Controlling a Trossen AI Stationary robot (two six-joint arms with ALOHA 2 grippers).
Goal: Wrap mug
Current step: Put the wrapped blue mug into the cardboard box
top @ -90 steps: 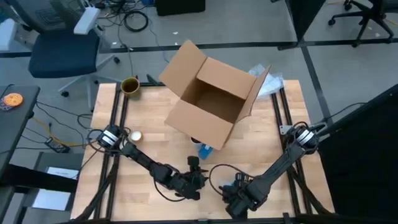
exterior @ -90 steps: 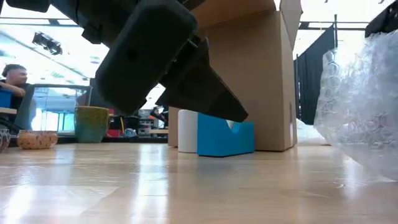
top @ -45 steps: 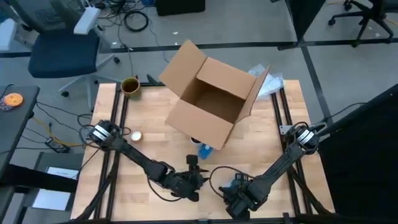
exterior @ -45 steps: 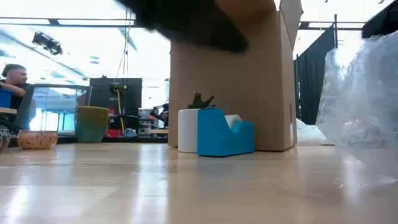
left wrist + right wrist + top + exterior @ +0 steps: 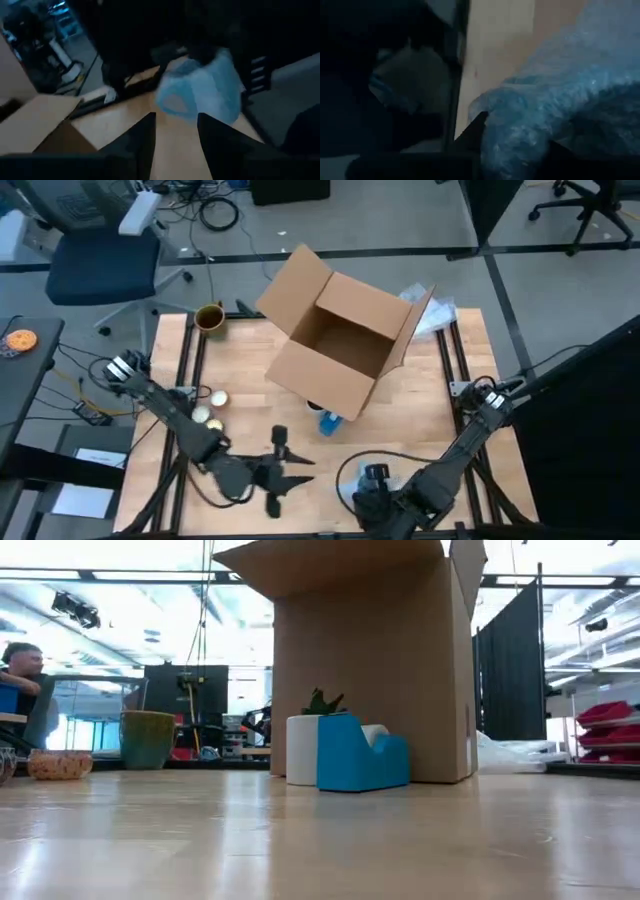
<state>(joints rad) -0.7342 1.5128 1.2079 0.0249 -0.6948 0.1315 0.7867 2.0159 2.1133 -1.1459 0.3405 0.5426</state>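
Wood tabletop (image 5: pixel 420 415) fills the high view, with an office chair (image 5: pixel 95 265) on the floor beyond its 11 o'clock corner and, in the low view, a person (image 5: pixel 20 660) seated far off at 9 o'clock. At that 11 o'clock corner stands the green mug (image 5: pixel 208 317), upright and alone, well apart from both arms. Near the 9 o'clock edge lie three small pale rolls (image 5: pixel 213 398). The left gripper (image 5: pixel 290 472) hangs at 7 o'clock, its fingers (image 5: pixel 142 142) spread wide and holding nothing. An open box (image 5: pixel 345 340) sits from centre toward 12 o'clock, flaps up, with a blue tape dispenser (image 5: pixel 330 422) just beside its 6 o'clock wall. The right gripper (image 5: pixel 372 480) is at 5 o'clock, pressed up to bubble wrap (image 5: pixel 560 100); whether it grips the wrap cannot be told.
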